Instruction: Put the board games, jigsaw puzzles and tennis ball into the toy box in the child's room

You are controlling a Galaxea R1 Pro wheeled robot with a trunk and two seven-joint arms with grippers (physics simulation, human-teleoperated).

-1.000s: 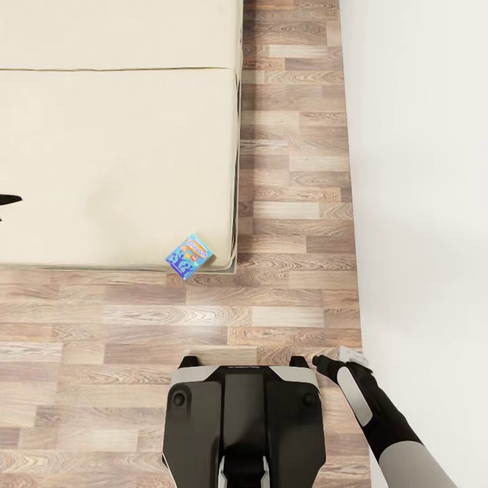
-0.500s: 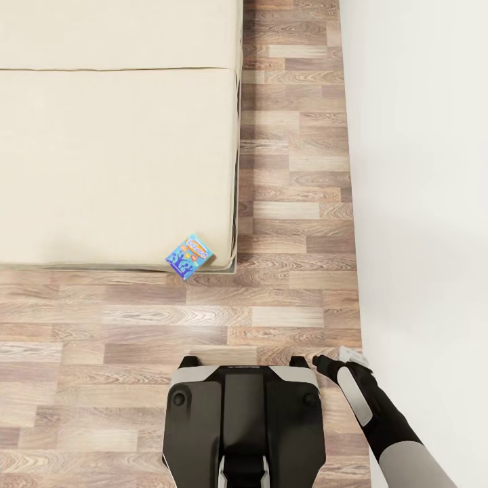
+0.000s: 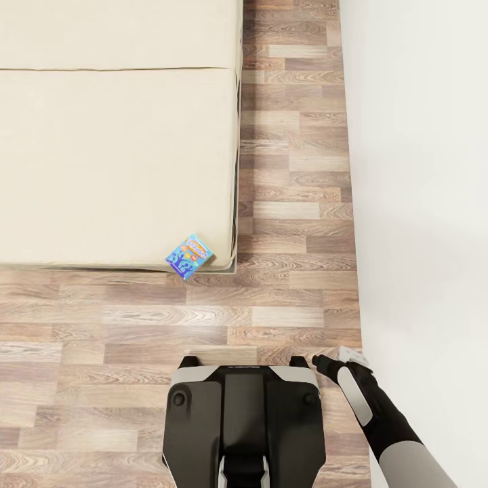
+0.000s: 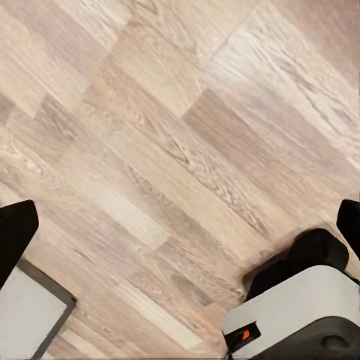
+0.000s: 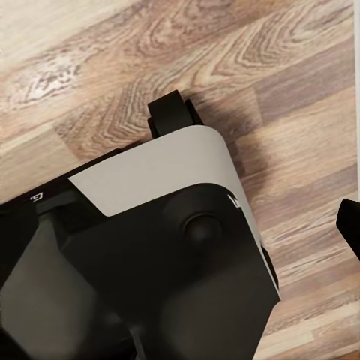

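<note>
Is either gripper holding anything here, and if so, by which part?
Nothing is seen held. The small blue board game box lies untouched at the beige bed's near corner. The right gripper hangs over wood floor; whether it is open cannot be told.

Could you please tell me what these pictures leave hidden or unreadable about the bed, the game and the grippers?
- Blue board game: cover print too small to read in the head view.
- Bed: cut off by the top and left edges, so a second game cannot be confirmed.
- Right gripper: partly hidden behind the arm; jaw state unclear.
- Left wrist view: only dark finger edges at the borders.
</note>
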